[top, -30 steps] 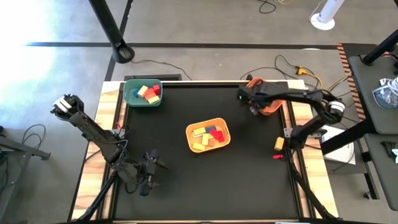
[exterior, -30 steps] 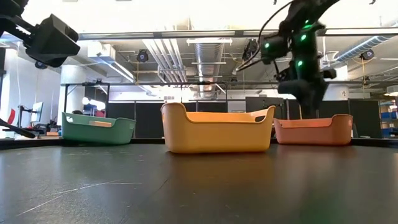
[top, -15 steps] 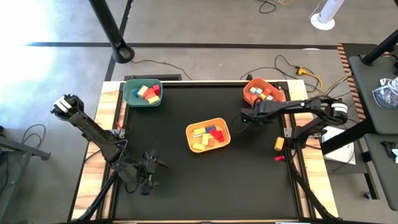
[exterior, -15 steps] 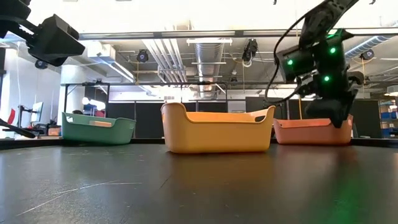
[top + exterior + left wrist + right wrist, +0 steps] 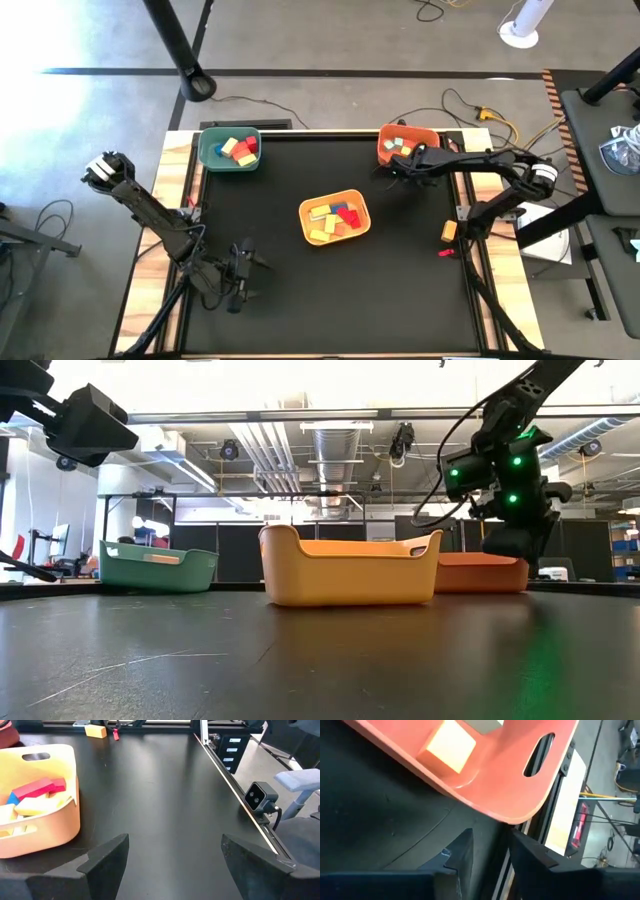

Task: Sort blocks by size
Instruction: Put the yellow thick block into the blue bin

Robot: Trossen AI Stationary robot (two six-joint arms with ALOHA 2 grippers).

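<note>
We see three bins on the black table (image 5: 300, 290). The green bin (image 5: 230, 150) sits at the far left corner and holds some blocks (image 5: 238, 147). The yellow bin (image 5: 335, 217) sits in the middle with more blocks, red, yellow and blue ones (image 5: 335, 216). The orange bin (image 5: 407, 146) sits at the far right side and has small blocks in it too (image 5: 402, 147).

The right gripper (image 5: 392, 170) is low beside the orange bin, at its near right corner. In the right wrist view its two dark fingers (image 5: 462, 852) sit close together with only a thin gap, right under the rim of the orange bin (image 5: 500, 780). We cannot tell if they pinch the rim or just touch it. A pale yellow cube (image 5: 451, 746) lies inside that bin.

The left gripper (image 5: 240, 283) waits at the near left side of the table. Its fingers (image 5: 107, 855) are spread wide apart and hold nothing. It looks toward the yellow bin (image 5: 40, 827).
</note>
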